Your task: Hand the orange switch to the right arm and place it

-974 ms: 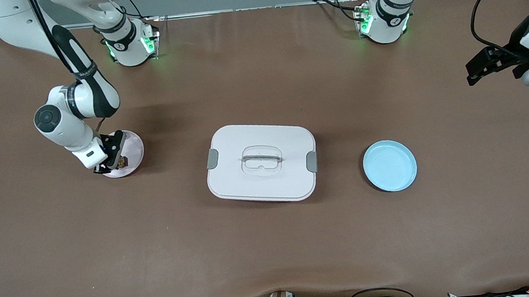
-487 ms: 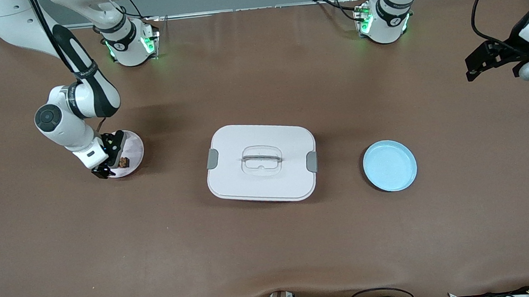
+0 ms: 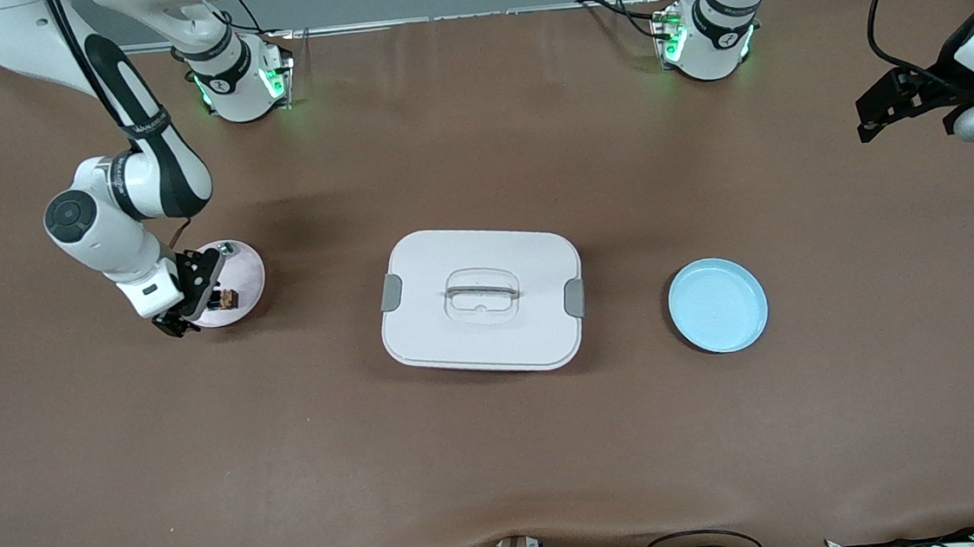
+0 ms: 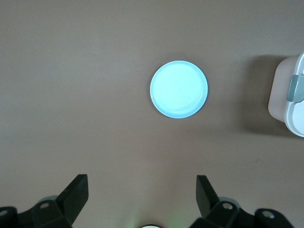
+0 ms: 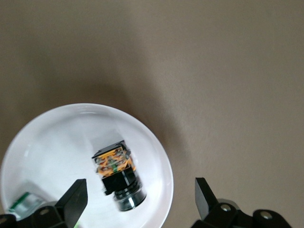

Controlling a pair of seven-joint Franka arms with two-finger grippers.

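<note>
Looking at the right arm's end of the bench [image 3: 501, 446], we find the orange switch [image 3: 227, 300] lying on its side in a small white plate [image 3: 249, 270], free of any grip. The right claw [image 3: 185, 308] hangs just above the plate's edge on the side toward that end of the bench, its fingers [image 5: 71, 202] spread wide with nothing between them. In the right wrist view the switch [image 5: 118, 174] sits between the lines of the two fingers but ahead of their tips, so it lies just in front of the claw, not inside it. Its long axis runs roughly across the direction the claw points, from the blocky orange part to a round dark end. We judge that placing is done, and the next move is only to lift away without touching the plate's rim.

The switch is a tiny hard block, black with an orange band and glossy plastic faces. The plate looks smooth, shallow and round; a small green-and-white part [image 5: 20, 203] lies at its edge.

The left claw [image 3: 890, 110] waits over the left arm's end of the bench, fingers [image 4: 76, 194] spread and empty. A light blue plate [image 3: 717, 305] and a white lidded box [image 3: 480, 298] with grey clips rest near the middle, well apart from the switch.
</note>
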